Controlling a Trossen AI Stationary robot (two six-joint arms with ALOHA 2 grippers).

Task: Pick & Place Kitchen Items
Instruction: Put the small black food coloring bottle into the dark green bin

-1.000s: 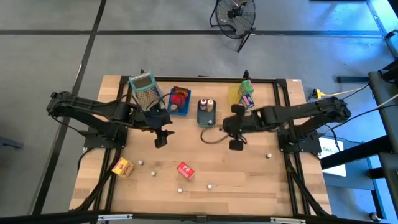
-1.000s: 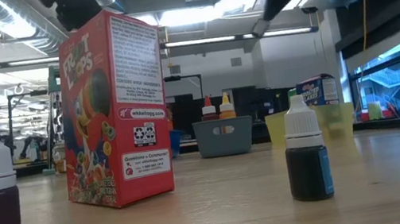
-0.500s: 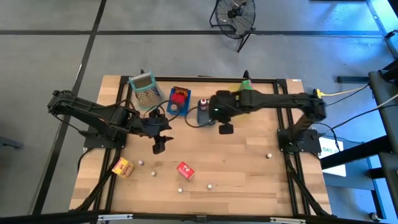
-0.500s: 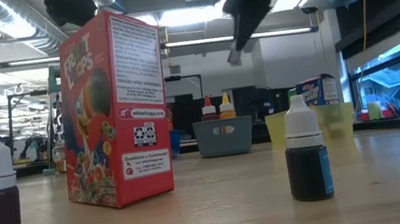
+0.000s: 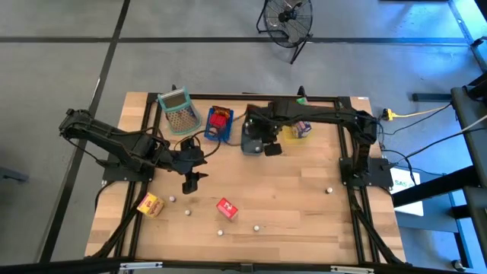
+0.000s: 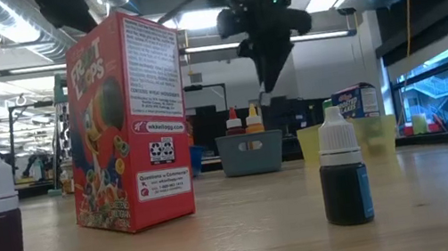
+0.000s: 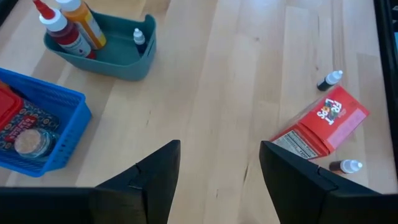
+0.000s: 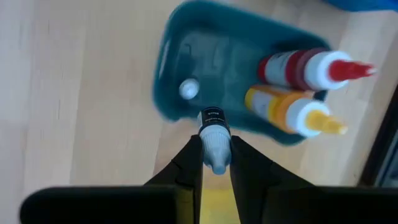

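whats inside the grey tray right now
In the grey tray: a red squeeze bottle, an orange squeeze bottle and one tiny white-capped bottle. The right pincer, gripping another small bottle, covers the tray's right edge.

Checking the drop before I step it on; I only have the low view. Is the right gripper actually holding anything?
Observer: Yes. The right gripper is shut on a small white-capped bottle.
Operator: Where is it over the table?
Observer: Above the grey tray, per the high view.
Operator: What's already in that tray?
Observer: A red squeeze bottle, a yellow-orange squeeze bottle and one tiny bottle.
Operator: And the left arm?
Observer: The left gripper is open and empty above bare wood, nearer than the blue tray.
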